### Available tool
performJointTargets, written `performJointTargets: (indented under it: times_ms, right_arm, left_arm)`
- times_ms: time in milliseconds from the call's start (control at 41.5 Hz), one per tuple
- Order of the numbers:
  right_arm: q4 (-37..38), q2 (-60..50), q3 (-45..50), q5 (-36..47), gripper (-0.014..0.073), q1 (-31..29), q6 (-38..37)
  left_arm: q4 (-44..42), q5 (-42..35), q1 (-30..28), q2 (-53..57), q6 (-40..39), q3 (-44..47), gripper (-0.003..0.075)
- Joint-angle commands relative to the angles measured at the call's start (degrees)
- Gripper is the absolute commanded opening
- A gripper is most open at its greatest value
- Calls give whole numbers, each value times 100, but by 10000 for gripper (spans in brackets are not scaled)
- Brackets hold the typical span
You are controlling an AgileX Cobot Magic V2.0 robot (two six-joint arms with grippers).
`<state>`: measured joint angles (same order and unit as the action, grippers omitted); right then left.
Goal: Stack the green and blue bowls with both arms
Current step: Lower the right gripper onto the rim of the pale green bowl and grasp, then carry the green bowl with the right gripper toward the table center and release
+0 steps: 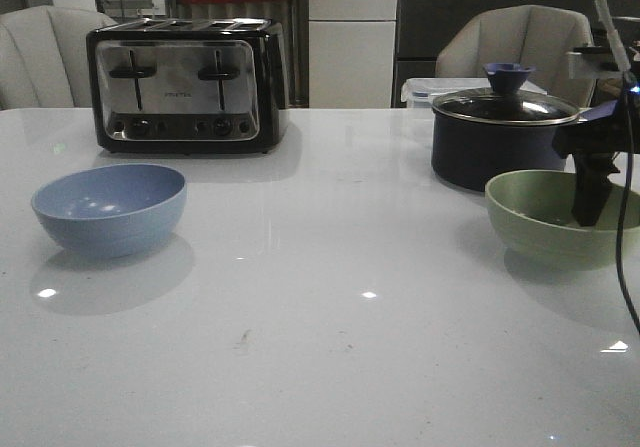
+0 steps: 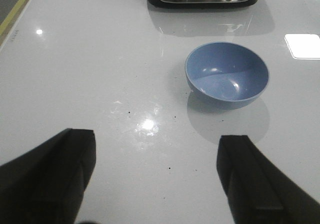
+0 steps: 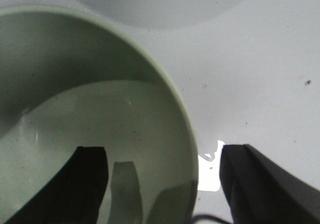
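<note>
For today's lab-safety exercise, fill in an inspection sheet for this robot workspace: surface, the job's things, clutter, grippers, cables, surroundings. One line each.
Surface: glossy white table, light glare spots, a few dark specks.
Job's things: blue bowl upright at the left, nothing in it; green bowl upright at the right; not yet stacked.
Clutter: toaster at the back left; dark lidded saucepan just behind the green bowl.
Grippers: right gripper open, straddling the green bowl's rim, one finger inside, one outside; left gripper open, above bare table, short of the blue bowl.
Cables: black cable hanging by the green bowl.
Surroundings: two padded chairs behind the table, cabinets beyond.
</note>
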<state>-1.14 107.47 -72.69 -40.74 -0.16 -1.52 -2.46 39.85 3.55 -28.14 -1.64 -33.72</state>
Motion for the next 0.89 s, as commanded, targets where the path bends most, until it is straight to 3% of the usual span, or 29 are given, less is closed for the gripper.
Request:
performJointTargets:
  times_ms: [0, 241, 434, 651, 867]
  right_arm:
    - [114, -99, -344, 142, 554, -3, 9]
    - [114, -51, -422, 64, 271, -3, 9]
    - [114, -51, -422, 29, 129, -3, 9]
    - [55, -391, -441, -19, 79, 118, 14]
    - [-245, -951, -536, -65, 79, 922, 14]
  left_arm:
    - [-27, -415, -9, -51, -33, -156, 560]
    - [-27, -415, -9, -51, -33, -156, 560]
    - [-27, -415, -9, -51, -33, -156, 560]
    - [-27, -415, -9, -51, -33, -156, 560]
    - [-27, -439, -9, -51, -33, -156, 560]
